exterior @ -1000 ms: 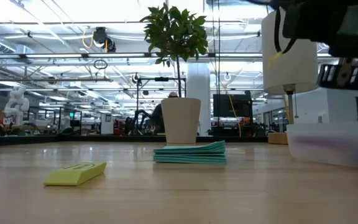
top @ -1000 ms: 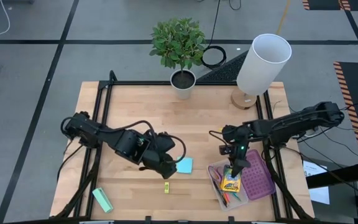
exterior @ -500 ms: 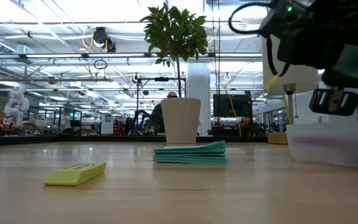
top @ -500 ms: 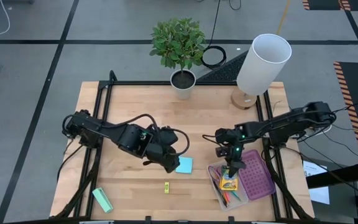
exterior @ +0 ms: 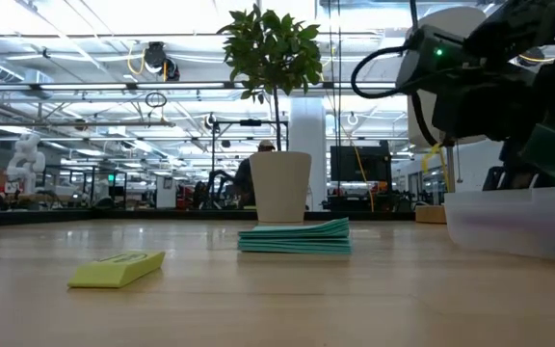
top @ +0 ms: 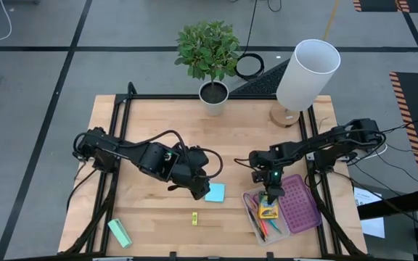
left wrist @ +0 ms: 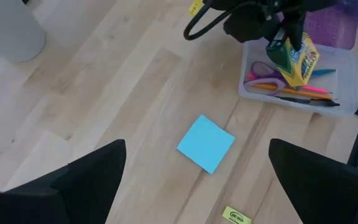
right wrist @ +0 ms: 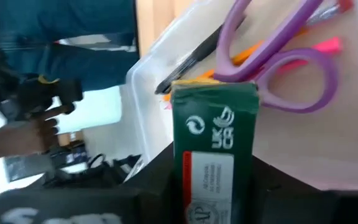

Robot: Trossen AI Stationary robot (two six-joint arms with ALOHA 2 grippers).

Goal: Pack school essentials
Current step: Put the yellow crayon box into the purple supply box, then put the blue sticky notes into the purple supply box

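Now the right gripper (top: 269, 201) clamps the crayon box (top: 268, 210) at a tilt, its long axis well off vertical, over the clear bin (top: 255, 228); the pad (top: 215, 192) lies at nine o'clock, beside the wide-open left gripper (top: 199, 190).

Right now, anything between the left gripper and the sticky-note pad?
No. In the left wrist view only bare wood shows between the open left gripper and the sticky-note pad; the high view agrees.
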